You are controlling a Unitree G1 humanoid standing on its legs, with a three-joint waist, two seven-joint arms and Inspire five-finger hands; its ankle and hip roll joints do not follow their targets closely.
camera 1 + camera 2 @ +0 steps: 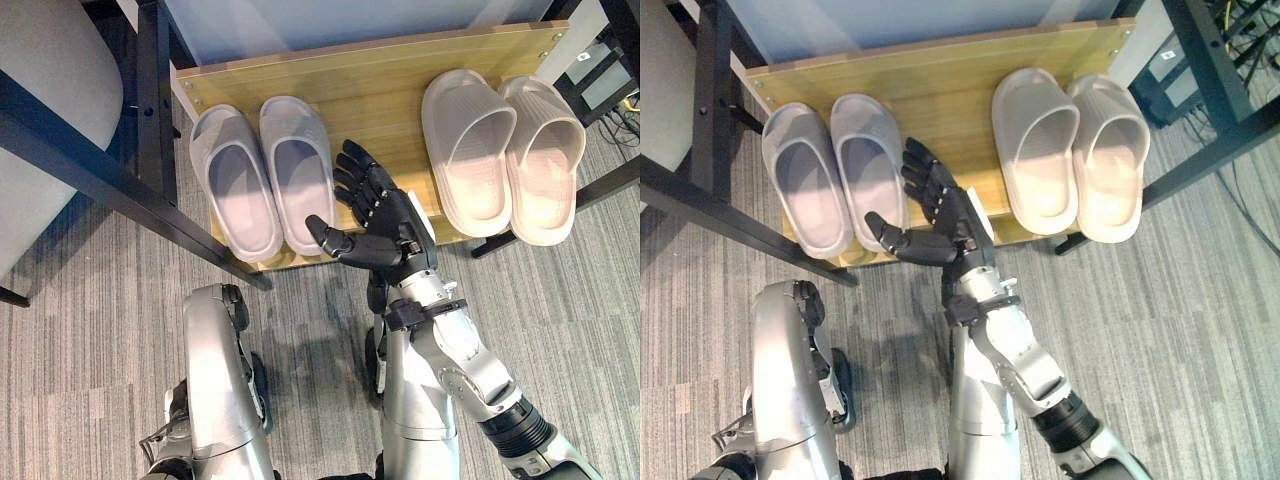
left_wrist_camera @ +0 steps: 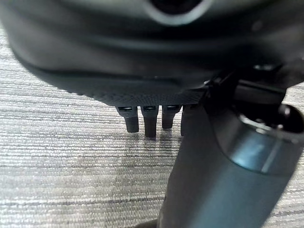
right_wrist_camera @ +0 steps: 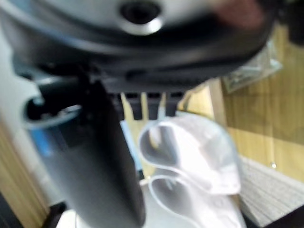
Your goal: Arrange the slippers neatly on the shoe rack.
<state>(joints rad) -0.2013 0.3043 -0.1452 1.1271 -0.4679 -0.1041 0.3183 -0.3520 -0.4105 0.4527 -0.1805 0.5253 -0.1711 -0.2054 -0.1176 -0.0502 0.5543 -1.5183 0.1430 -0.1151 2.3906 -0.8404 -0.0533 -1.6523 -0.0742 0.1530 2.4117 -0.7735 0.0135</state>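
Observation:
Two pairs of slippers lie on the wooden shoe rack shelf, toes toward the back. The grey pair lies side by side at the left. At the right, the beige pair lies close together, heels over the front edge. My right hand hovers open over the shelf's front edge between the pairs, fingers straight and thumb spread toward the grey pair, holding nothing. The right wrist view shows pale slippers past its fingers. My left hand hangs over the carpet with relaxed fingers.
A black metal frame stands at the rack's left side, with a grey cushion beyond it. Another black bar runs at the right, near cables and a box. Grey carpet lies in front of the rack.

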